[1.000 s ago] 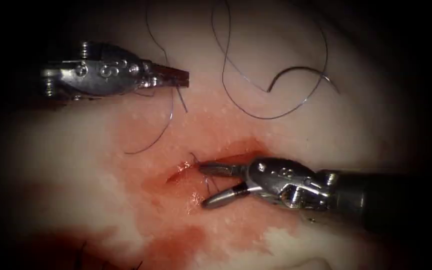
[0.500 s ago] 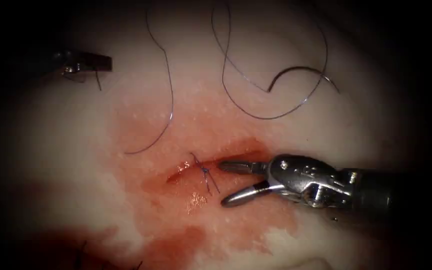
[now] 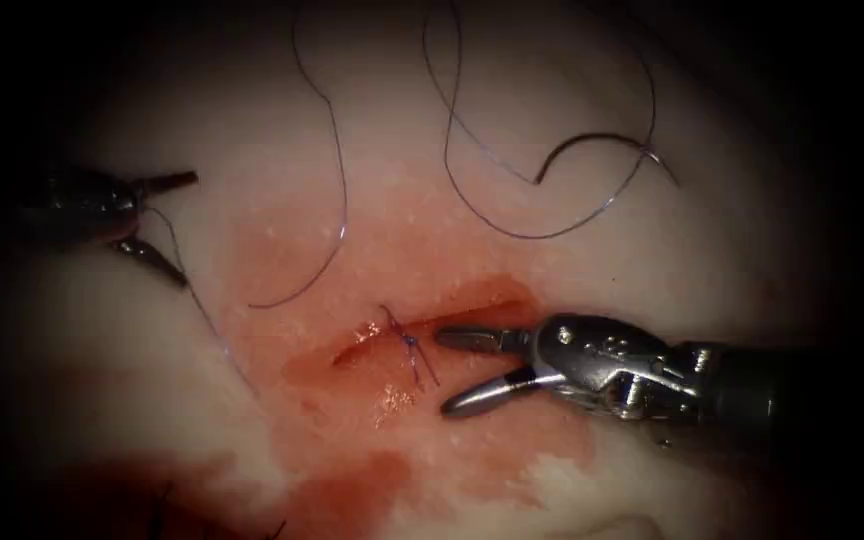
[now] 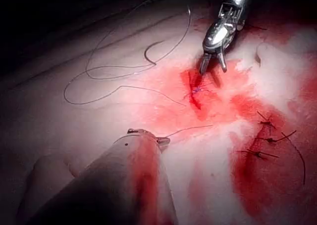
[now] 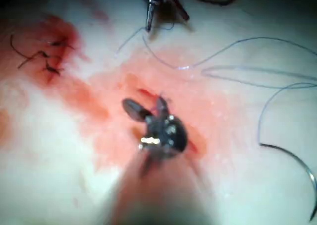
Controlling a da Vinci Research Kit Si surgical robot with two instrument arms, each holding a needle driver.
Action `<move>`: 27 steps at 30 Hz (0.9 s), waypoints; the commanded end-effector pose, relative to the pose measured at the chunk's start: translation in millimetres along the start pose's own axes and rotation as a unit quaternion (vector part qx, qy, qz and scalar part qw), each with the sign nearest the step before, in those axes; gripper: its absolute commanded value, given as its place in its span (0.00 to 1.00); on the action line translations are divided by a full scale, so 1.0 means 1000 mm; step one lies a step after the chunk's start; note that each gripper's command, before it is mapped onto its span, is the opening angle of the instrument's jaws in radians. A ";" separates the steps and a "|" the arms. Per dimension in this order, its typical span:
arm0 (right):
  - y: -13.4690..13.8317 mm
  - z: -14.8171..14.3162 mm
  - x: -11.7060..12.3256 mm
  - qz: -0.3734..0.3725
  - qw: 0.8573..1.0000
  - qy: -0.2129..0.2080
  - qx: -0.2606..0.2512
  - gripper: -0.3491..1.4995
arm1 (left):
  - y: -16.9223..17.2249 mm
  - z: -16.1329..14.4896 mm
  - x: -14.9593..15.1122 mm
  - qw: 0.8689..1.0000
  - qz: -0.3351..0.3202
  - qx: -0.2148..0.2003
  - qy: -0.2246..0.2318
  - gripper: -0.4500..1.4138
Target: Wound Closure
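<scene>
your left tool swung back in, jaws now spread, cut thread trailing beside it. right tool stays gaping, empty, by the knot. needle lies loose near the tissue's far edge.

The left gripper sits in dark shadow, its shaft lost; the right gripper is blurred in its wrist view

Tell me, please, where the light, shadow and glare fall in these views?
Endoscope view: light pools on the middle of the tissue, with dark edges; the left tool, open with thread beside it, sits in shadow; the right tool, open and empty, glints by the cut; the needle lies free on lit tissue, right of the cut. Left wrist view: the right tool's metal glints.
</scene>
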 end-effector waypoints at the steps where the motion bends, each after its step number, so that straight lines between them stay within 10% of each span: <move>1: 0.0003 0.0008 -0.0002 -0.001 1.000 0.000 0.001 0.94 | -0.0007 0.0005 -0.0007 1.000 0.001 -0.004 -0.001 0.82; 15: 0.0001 0.0010 -0.0006 -0.003 1.000 -0.006 0.000 0.94 | -0.0020 -0.0041 -0.0055 0.999 0.012 -0.037 -0.036 0.84; 27: 0.0001 0.0000 -0.0001 0.000 1.000 -0.006 0.002 0.94 | -0.0032 -0.0092 0.0007 0.999 -0.036 -0.021 0.013 0.75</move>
